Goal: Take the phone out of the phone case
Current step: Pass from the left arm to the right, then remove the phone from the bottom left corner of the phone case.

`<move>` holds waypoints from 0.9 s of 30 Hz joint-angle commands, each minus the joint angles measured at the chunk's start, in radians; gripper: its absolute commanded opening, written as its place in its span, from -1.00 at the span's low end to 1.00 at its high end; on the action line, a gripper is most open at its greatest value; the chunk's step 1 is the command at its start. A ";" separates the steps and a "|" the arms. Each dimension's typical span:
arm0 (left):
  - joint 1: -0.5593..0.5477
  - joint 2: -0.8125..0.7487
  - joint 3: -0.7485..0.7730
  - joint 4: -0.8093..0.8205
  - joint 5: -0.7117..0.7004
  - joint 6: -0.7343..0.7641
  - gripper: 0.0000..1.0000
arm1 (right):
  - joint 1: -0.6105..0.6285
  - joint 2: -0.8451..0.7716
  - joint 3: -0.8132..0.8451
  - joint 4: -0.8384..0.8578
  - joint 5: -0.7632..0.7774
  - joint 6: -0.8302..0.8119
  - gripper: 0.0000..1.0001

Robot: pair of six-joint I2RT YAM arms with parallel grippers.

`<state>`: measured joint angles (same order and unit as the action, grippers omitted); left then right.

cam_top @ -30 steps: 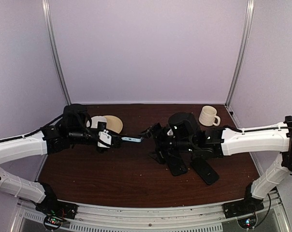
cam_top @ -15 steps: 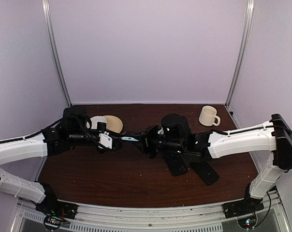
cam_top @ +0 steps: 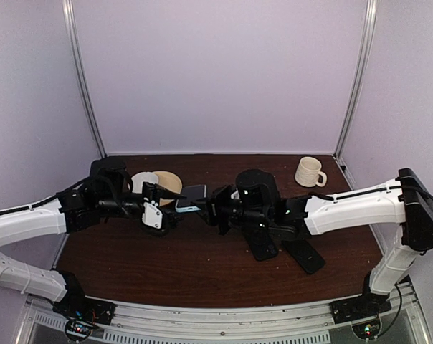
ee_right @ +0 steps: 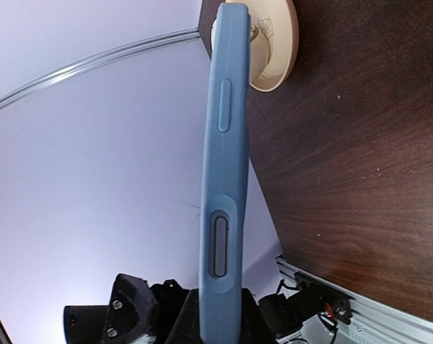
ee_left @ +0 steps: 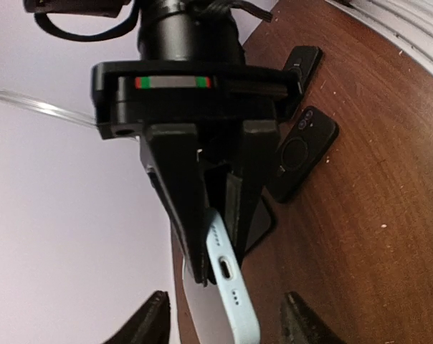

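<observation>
Regrasp step: right tool (ee_left: 216,236) pinches phone case (cam_top: 191,199) near plate (cam_top: 168,183); left tool (ee_left: 225,322) spread astride it. Next: left re-clamps, peels.

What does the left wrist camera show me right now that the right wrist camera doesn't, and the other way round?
Only left wrist: the right gripper shut on the blue case near its port end, and a black phone or case lying flat on the table, with a second black one beyond it.
Only right wrist: the case's long edge with its side buttons, and a cream plate behind.
Both: the blue case, held above the brown table.
</observation>
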<state>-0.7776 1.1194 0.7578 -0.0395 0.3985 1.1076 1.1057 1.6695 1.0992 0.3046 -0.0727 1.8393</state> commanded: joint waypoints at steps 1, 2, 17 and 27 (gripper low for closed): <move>-0.005 -0.037 0.038 -0.081 0.059 0.029 0.24 | -0.009 0.012 0.052 -0.031 0.011 -0.179 -1.00; -0.005 -0.038 0.044 -0.104 0.058 0.033 0.30 | -0.009 0.014 0.062 -0.048 0.013 -0.224 -1.00; 0.069 -0.056 0.115 -0.146 0.064 -0.263 0.39 | -0.108 -0.118 -0.012 -0.121 -0.148 -1.022 -1.00; 0.211 -0.033 0.178 -0.156 0.332 -0.491 0.27 | -0.113 -0.292 -0.036 -0.297 -0.259 -1.570 -1.00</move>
<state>-0.6182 1.0775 0.8833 -0.2115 0.5625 0.7410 0.9924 1.4639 1.0752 -0.0025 -0.2504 0.5610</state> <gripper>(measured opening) 0.651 0.093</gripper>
